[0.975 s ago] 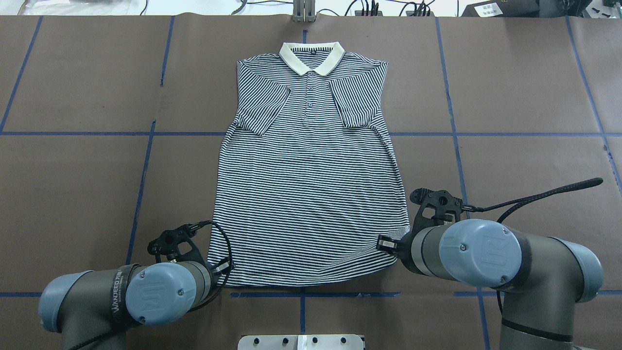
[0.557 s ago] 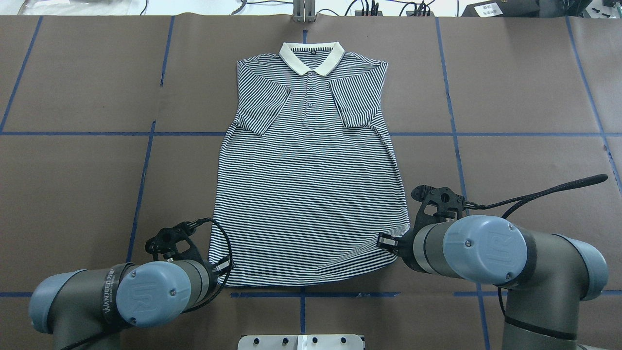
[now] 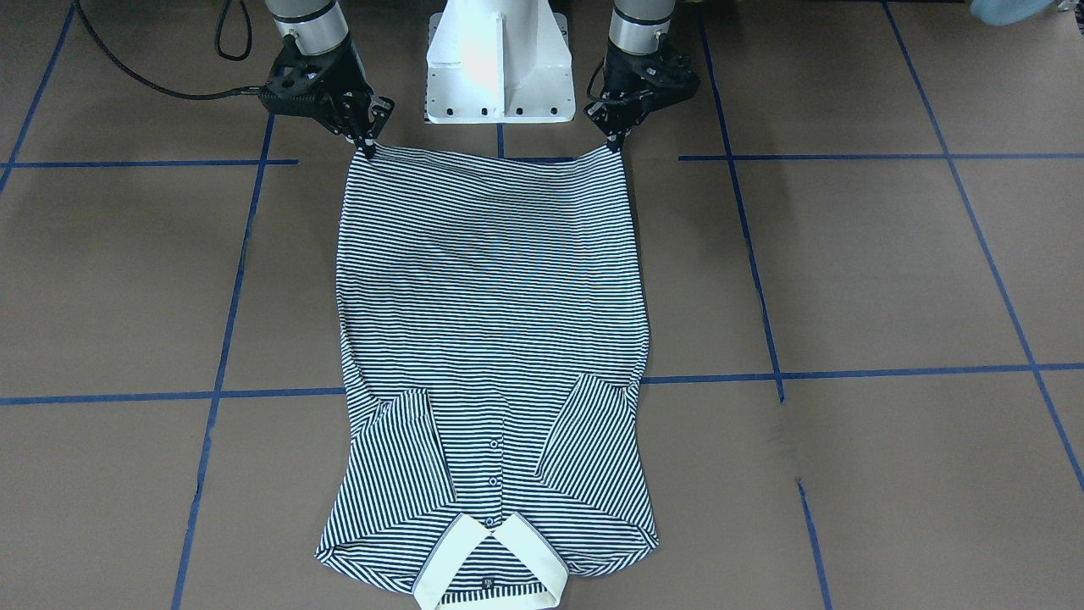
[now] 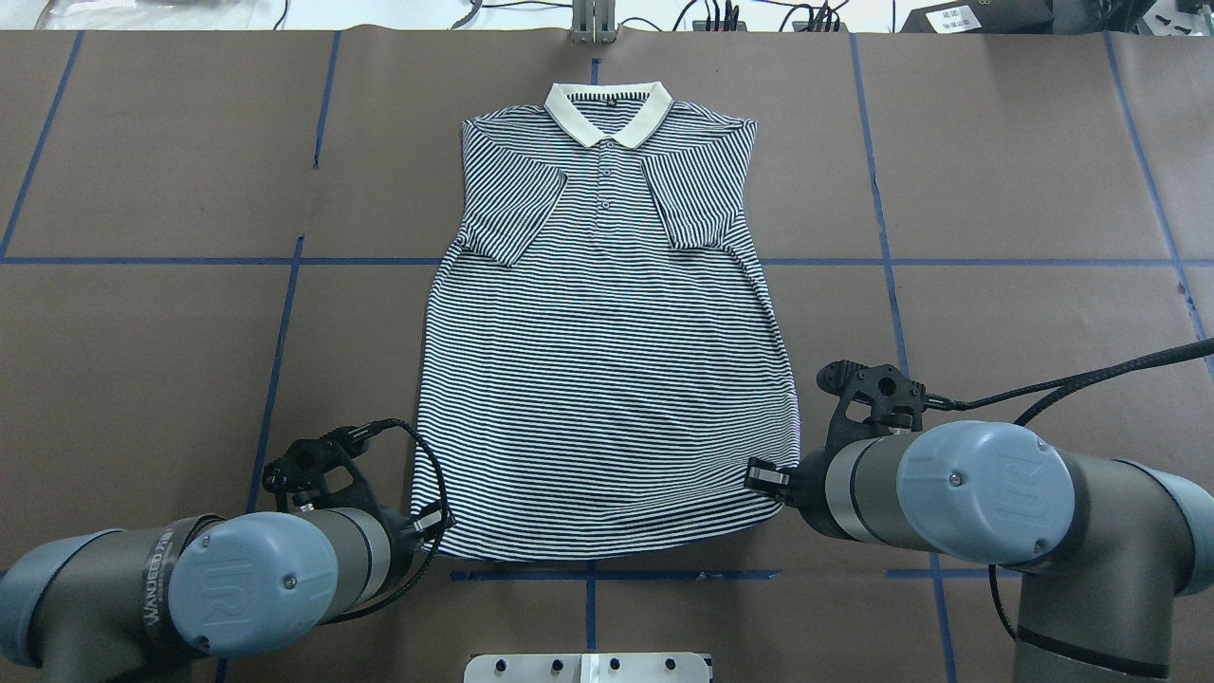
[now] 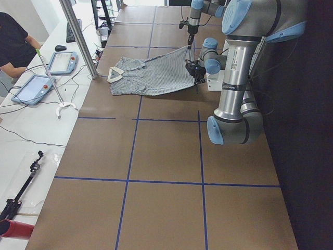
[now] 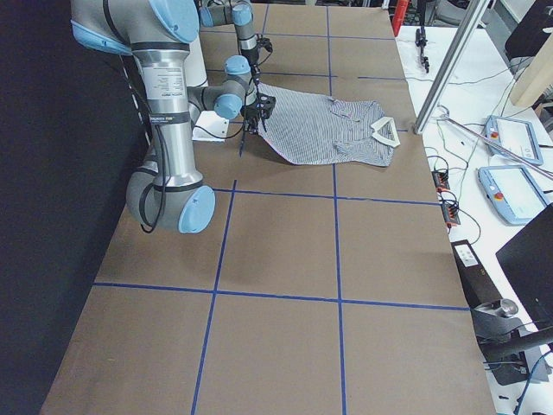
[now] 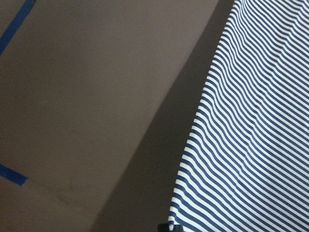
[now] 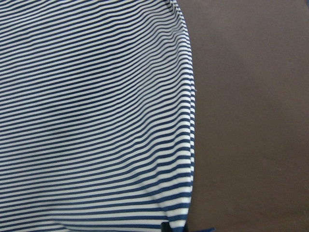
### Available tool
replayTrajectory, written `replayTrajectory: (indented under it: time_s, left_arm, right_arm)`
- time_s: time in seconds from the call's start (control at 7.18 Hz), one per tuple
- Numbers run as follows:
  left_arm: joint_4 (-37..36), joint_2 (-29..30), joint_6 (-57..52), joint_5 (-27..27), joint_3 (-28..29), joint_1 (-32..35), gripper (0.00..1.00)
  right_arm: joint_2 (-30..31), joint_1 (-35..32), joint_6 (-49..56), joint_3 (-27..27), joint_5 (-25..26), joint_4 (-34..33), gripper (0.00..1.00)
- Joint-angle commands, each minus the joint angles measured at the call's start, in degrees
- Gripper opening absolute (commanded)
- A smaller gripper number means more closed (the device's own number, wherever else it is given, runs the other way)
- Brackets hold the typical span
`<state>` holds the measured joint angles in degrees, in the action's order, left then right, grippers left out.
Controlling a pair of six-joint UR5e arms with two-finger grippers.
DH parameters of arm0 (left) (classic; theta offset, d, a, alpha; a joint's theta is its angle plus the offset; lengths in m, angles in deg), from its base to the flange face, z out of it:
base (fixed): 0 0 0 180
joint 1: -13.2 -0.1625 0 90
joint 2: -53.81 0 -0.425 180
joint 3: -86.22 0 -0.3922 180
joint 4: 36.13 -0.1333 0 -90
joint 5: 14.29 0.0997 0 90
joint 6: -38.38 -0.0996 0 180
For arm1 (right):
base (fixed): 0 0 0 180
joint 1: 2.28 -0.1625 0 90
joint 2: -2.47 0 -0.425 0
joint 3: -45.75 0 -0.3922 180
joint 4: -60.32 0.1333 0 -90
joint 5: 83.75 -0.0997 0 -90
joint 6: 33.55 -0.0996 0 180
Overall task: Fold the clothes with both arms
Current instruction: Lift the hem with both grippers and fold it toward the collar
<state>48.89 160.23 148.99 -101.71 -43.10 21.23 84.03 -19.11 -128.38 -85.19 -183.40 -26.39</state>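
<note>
Moved back a little since before, the left gripper (image 3: 616,144) and right gripper (image 3: 367,146) each pinch a bottom corner of the polo shirt (image 3: 491,296) lying on the table (image 3: 847,271), so they should lift together, keeping the hem (image 3: 491,163) tight and level.

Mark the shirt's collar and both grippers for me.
collar (image 4: 569,119), overhead view, the flap on that view's left.
left gripper (image 3: 616,144), front-facing view, fingertips pinching a hem corner of the polo shirt (image 3: 491,280).
right gripper (image 3: 366,146), front-facing view, fingertips pinching the other hem corner.
</note>
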Motion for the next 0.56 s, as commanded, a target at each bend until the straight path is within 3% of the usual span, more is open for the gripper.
replayTrajectory:
  time_s: [0.0, 0.28, 0.42]
  left_arm:
    - [-8.5, 0.0, 0.0, 0.0, -12.9, -7.7, 0.0]
    - [-12.2, 0.2, -0.1, -2.5, -16.5, -10.6, 0.0]
    - [-12.2, 0.3, -0.3, -2.7, -16.4, -10.6, 0.0]
  right_arm:
    - [3.8, 0.3, 0.0, -6.9, -11.1, 0.0, 0.0]
    - [5.5, 5.0, -0.7, -10.5, -12.3, 0.0, 0.0]
    - [4.8, 3.1, 0.3, -10.5, -12.4, 0.1, 0.0]
